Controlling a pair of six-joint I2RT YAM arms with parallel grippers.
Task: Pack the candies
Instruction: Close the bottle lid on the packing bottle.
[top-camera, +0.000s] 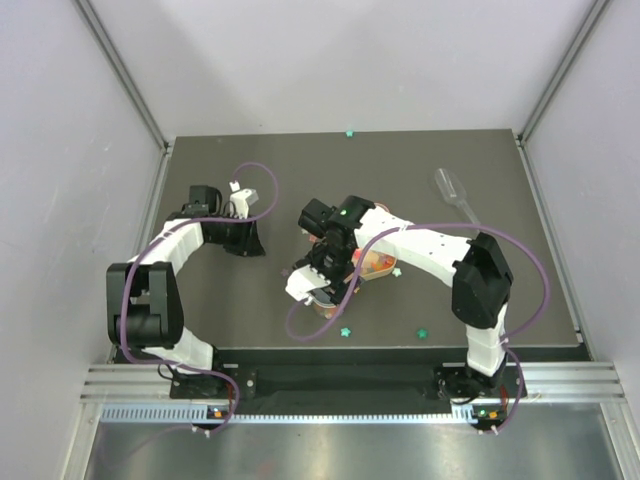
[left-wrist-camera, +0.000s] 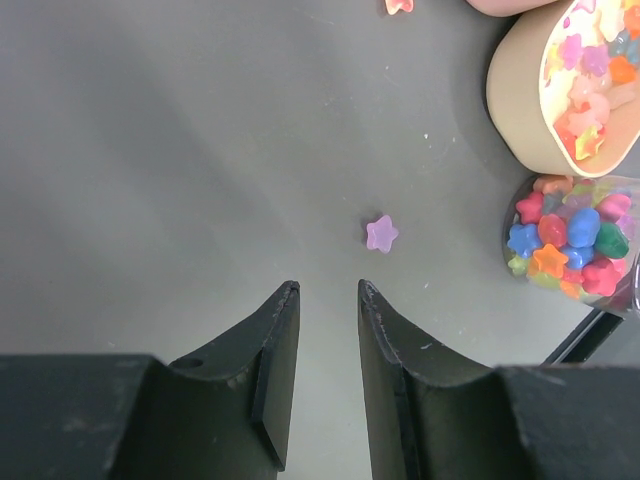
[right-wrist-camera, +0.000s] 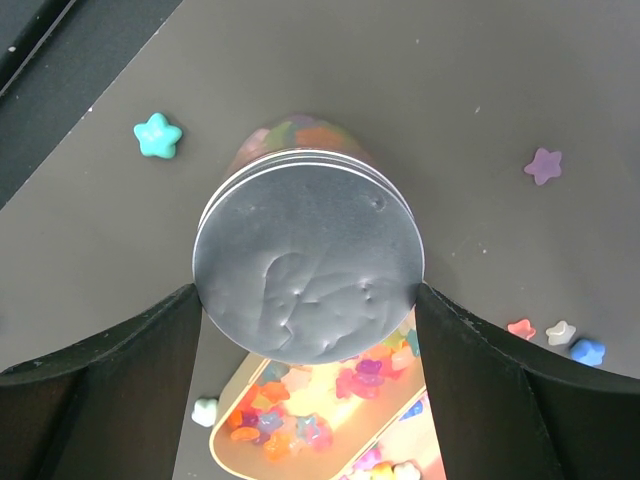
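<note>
**While the right gripper (right-wrist-camera: 310, 295) clamps the jar (left-wrist-camera: 570, 245), the left gripper (left-wrist-camera: 328, 288) hangs open**

Where the tabletop meets its near edge, a green star (top-camera: 345, 331) and a second green star (top-camera: 421, 332) lie loose, well apart from each other. Just beyond them, near the middle of the tabletop, the clear jar is packed with candies (left-wrist-camera: 560, 235) in red, blue, orange and green. Its silver lid (right-wrist-camera: 308, 260) is on. The right gripper's two fingers (right-wrist-camera: 120, 370) press against opposite sides of that lid, pinching it between them. Just beside the jar, toward the far right, sits a tan bowl (left-wrist-camera: 515, 110) holding more star candies in pink, orange and yellow. A red star (right-wrist-camera: 520, 328), a white star (right-wrist-camera: 561, 332) and a blue star (right-wrist-camera: 588, 351) lie close together on the dark surface nearby. Toward the left edge, the left gripper hovers with its fingers (left-wrist-camera: 270, 360) slightly spread, gripping nothing. A purple star (left-wrist-camera: 381, 234) lies just ahead of the tips. Farther off, toward the far right corner, a clear scoop (top-camera: 452, 190) lies flat. At the far edge a third green star (top-camera: 349, 132) rests alone.
</note>
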